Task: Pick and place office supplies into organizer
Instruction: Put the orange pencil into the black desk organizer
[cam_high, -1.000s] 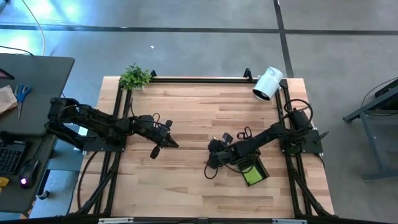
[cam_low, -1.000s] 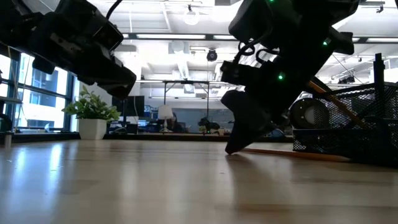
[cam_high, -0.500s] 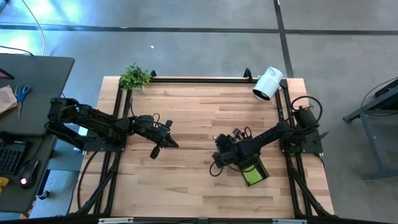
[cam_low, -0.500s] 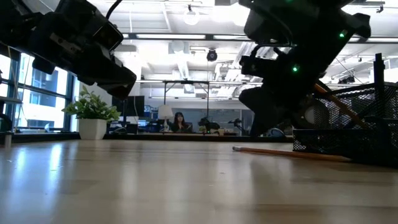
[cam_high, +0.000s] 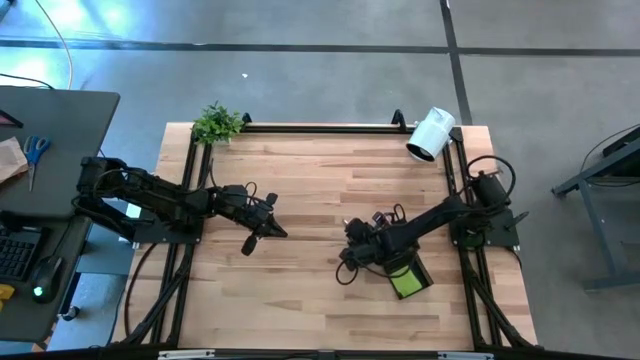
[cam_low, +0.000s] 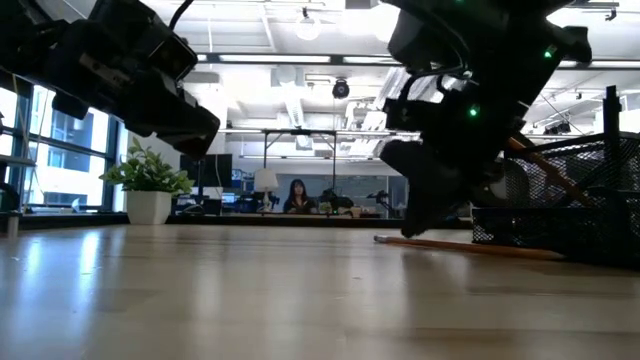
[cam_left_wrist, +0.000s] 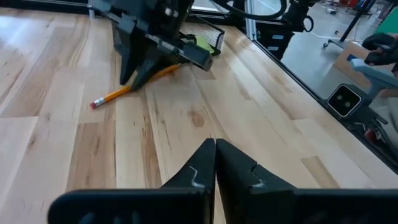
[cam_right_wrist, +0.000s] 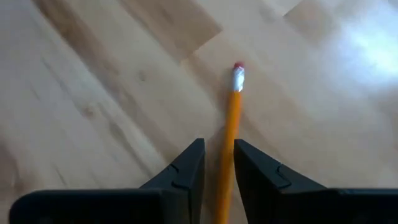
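Right gripper (cam_right_wrist: 217, 163) over the orange pencil (cam_right_wrist: 232, 118)
We see its narrow-parted jaws straddling the pencil beside the half-hidden organizer (cam_high: 405, 272); left gripper (cam_left_wrist: 215, 163) pressed closed.

Both arms are showing matte black/dark housings w/ chunky segmented joints and thin black cables looping off the links; the left arm (cam_high: 150, 195) is ending in the left gripper (cam_high: 262, 232), two tapered wedge-shaped dark fingers (cam_left_wrist: 199, 168) on a flat dark crossbar, w/ pale scuffs showing along the finger edges. The right arm (cam_high: 440, 212) is looking the same in build, w/ small green indicator lights glowing on its wrist housing in the low view, and a cable loop sticking up near its base; the right gripper (cam_right_wrist: 217, 165) is showing the same kind of black angular fingers (cam_right_wrist: 186, 165) on a dark bar.
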